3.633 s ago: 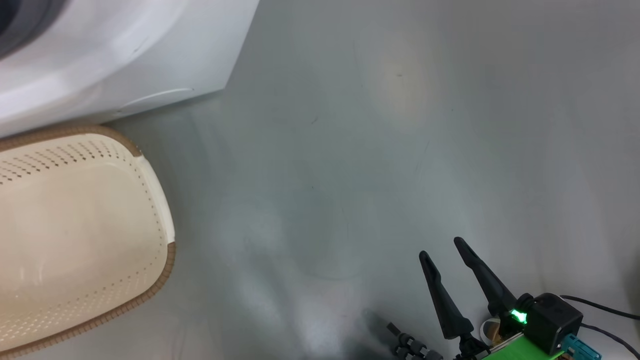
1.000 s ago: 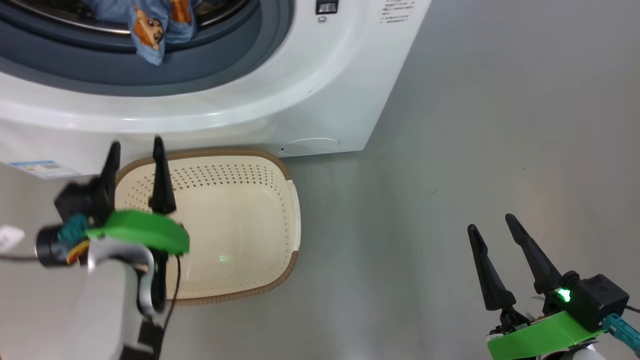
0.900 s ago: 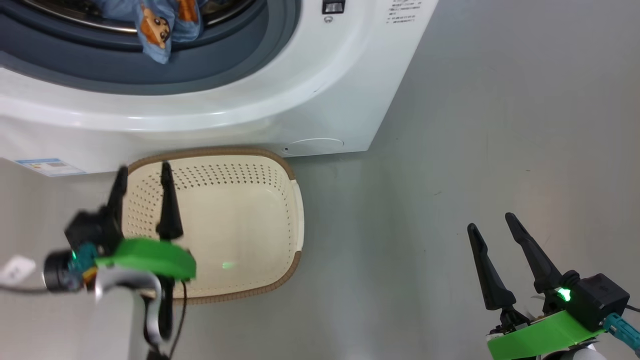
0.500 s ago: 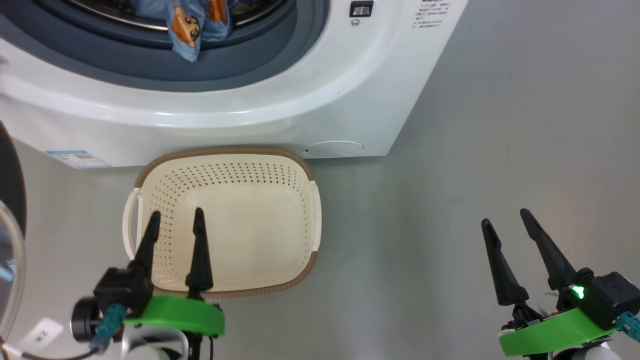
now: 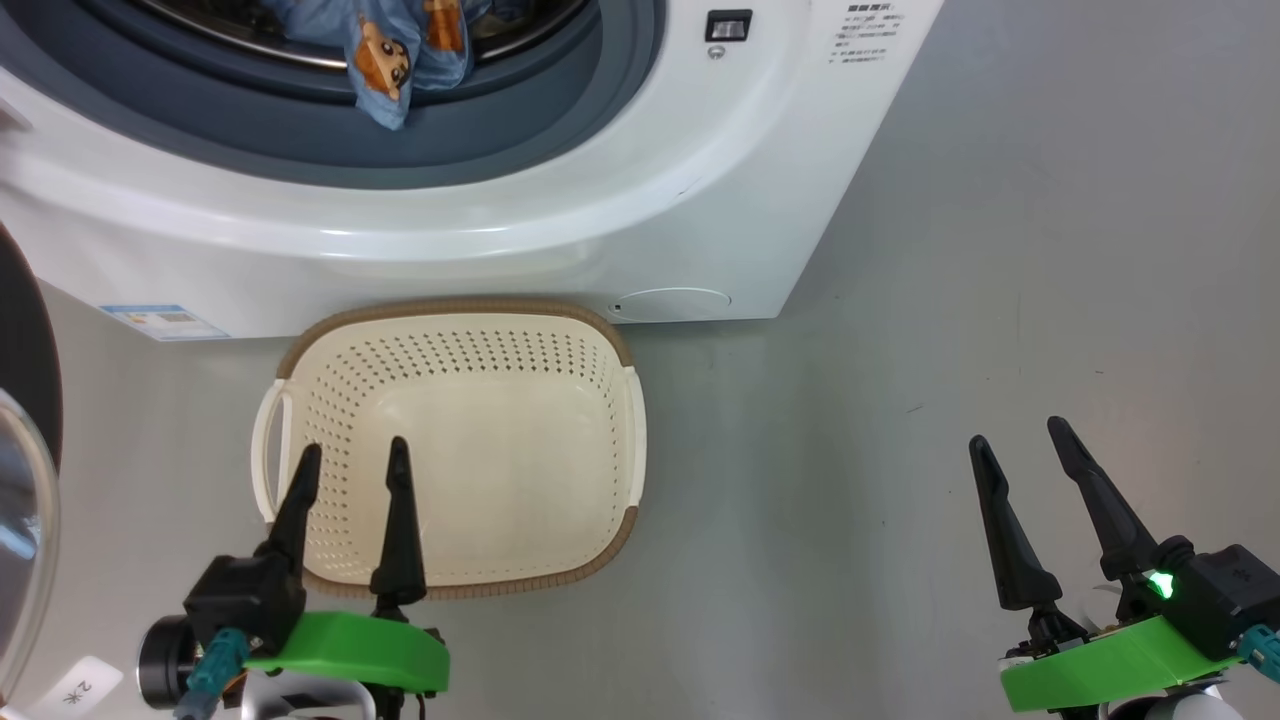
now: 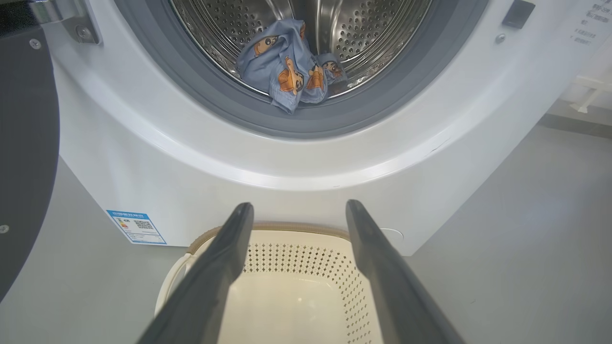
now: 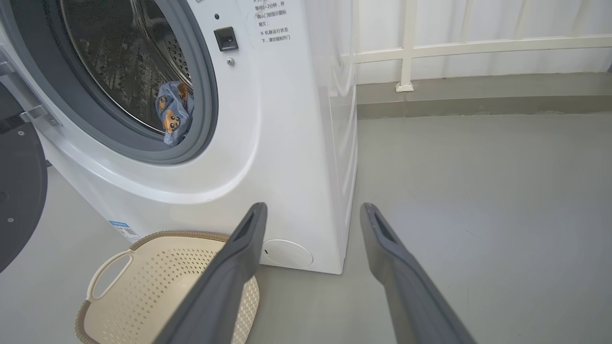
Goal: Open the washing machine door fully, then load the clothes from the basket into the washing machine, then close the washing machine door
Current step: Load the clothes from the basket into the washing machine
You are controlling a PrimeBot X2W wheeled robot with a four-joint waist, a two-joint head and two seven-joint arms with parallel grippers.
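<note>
The washing machine (image 5: 560, 230) stands on the grey floor (image 5: 900, 380) with its door (image 5: 28, 370) swung wide open to the left. At the left edge of the head view the door's black rim and a curve of its clear glass bowl show. In the left wrist view the door's dark inner face fills the left side, with the metal hinge (image 6: 62, 19) at the upper left.

The clothes (image 5: 400, 50) lie at the front of the steel drum (image 6: 373, 33). They are a light blue bundle printed with orange and cream cartoon faces, and one fold hangs down over the lip of the grey rubber seal (image 5: 560, 130).

The basket (image 5: 450, 312) sits on the floor right against the foot of the machine, below the opening, between the blue label (image 5: 165, 322) and the round cap (image 5: 670, 303) at the machine's lower right corner. Its brown rim and pale side handles are plain to see, and the cream perforated walls catch the light.

The left claw (image 5: 355, 447) hovers above the basket's near left corner, fingers spread apart and pointing toward the machine, with nothing between them. The right claw (image 5: 1016, 431) hangs over bare floor well to the right of the basket, its fingers likewise parted and holding nothing. A green light glows on its wrist. In the right wrist view a white railing (image 7: 478, 48) runs along the wall behind the machine.
</note>
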